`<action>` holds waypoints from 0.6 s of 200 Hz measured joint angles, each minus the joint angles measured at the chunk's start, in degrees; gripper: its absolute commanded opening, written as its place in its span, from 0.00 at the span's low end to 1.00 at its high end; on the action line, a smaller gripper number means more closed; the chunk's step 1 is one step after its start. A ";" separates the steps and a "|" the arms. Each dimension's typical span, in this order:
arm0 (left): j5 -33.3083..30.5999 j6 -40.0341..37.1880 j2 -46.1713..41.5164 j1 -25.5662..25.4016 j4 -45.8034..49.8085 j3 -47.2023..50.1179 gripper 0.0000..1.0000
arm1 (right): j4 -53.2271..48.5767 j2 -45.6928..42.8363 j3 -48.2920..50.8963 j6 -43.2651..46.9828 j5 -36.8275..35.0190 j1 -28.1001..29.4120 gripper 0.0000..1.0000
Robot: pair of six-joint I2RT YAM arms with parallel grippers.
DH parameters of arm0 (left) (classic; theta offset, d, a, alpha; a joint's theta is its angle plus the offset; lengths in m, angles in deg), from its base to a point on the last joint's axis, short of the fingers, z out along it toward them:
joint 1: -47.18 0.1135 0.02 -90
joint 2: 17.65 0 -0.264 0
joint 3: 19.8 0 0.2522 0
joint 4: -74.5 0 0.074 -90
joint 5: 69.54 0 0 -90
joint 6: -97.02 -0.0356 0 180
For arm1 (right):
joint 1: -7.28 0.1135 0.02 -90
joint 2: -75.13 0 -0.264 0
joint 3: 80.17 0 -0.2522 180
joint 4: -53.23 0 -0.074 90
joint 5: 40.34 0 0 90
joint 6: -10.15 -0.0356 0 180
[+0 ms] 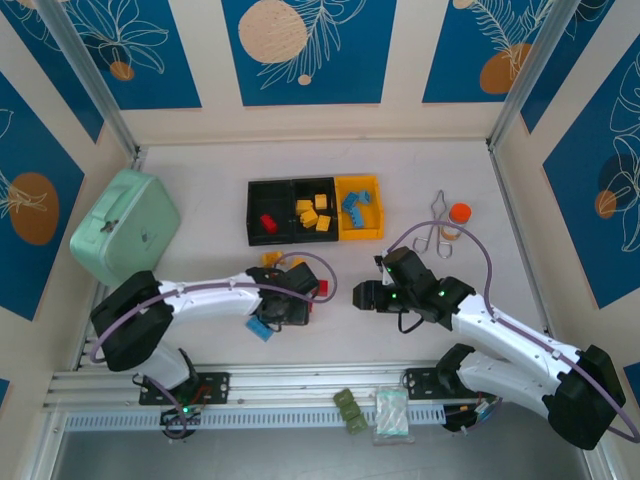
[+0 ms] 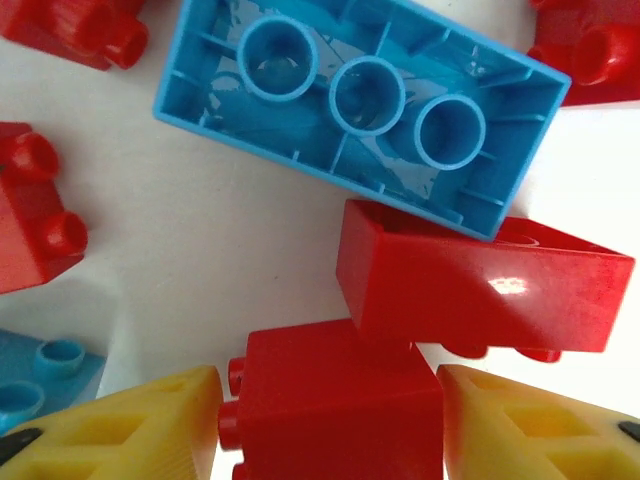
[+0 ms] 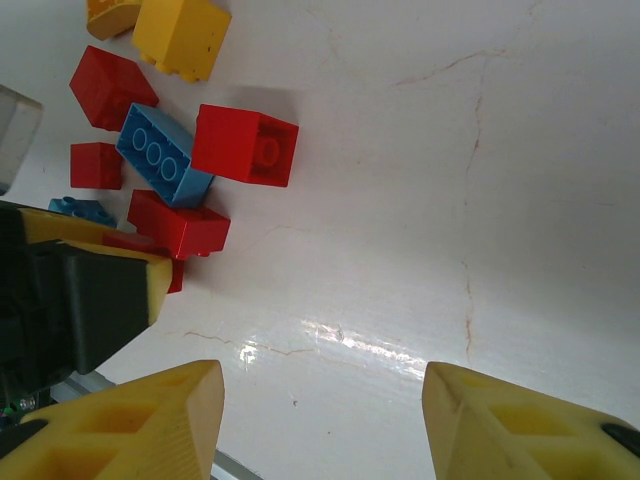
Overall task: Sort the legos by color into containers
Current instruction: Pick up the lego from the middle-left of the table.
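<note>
Red brick [image 2: 335, 395] sits between the yellow fingertips [image 2: 130, 435] of the left pincer [image 2: 330, 435]; the pads stand close on both flanks, but I cannot tell if they pinch it. Above it lie a second red brick [image 2: 480, 290] and an upturned light-blue brick [image 2: 360, 110]. In the top view, the loose legos [image 1: 322, 290] lie left of centre, below the containers [image 1: 293, 182], which hold red, yellow and blue pieces, each colour in its own bin. Right pincer [image 1: 360, 297] is spread over the bare white surface [image 3: 450, 200], nothing between its fingers.
</note>
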State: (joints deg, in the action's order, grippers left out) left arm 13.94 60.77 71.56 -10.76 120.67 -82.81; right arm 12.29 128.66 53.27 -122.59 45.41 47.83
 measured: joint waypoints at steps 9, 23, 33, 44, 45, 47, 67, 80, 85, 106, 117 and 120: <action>-0.02 -0.61 0.44 -0.02 0.02 -0.28 0.40 | 0.02 -0.13 0.13 -0.20 0.00 0.00 0.55; 0.00 -0.87 0.46 -0.11 -0.02 -0.85 0.39 | -0.02 -0.52 0.57 -0.42 0.00 0.00 0.55; 0.00 -0.98 0.42 -0.11 0.00 -0.96 0.37 | -0.11 -0.63 0.76 -0.46 0.00 0.00 0.55; 0.00 -1.16 0.33 -0.11 0.09 -0.96 0.35 | -0.11 -0.63 0.79 -0.44 0.04 0.00 0.55; 0.00 -1.16 0.28 -0.11 0.13 -0.96 0.35 | -0.11 -0.63 0.79 -0.44 0.04 0.00 0.55; 0.00 -1.16 0.20 -0.11 0.17 -0.96 0.35 | -0.09 -0.63 0.79 -0.44 0.07 0.00 0.55; -0.15 -1.22 -1.97 -0.11 0.94 -0.94 0.35 | 0.07 -1.03 0.85 -0.35 0.94 0.46 0.55; -0.57 -1.31 -4.66 -0.11 1.73 -0.94 0.35 | 0.85 -1.62 1.29 -0.28 2.40 1.11 0.55; -0.83 -1.33 -5.75 -0.11 2.03 -0.94 0.35 | 1.14 -1.88 1.49 -0.17 3.10 1.46 0.55; -1.90 -1.77 -10.27 -0.09 3.74 -1.09 0.35 | 2.32 -2.29 1.79 0.11 5.20 2.93 0.55; -2.40 -2.25 -11.89 0.28 5.03 -1.68 0.35 | 3.21 -2.38 1.79 0.33 6.27 3.50 0.55; -2.56 -2.51 -12.17 0.50 5.44 -1.92 0.35 | 3.50 -2.38 1.79 0.31 6.47 3.63 0.55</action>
State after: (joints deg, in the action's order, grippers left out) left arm 11.38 58.26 59.38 -10.25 126.11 -84.74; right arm 15.78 126.28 55.06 -122.28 51.88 51.46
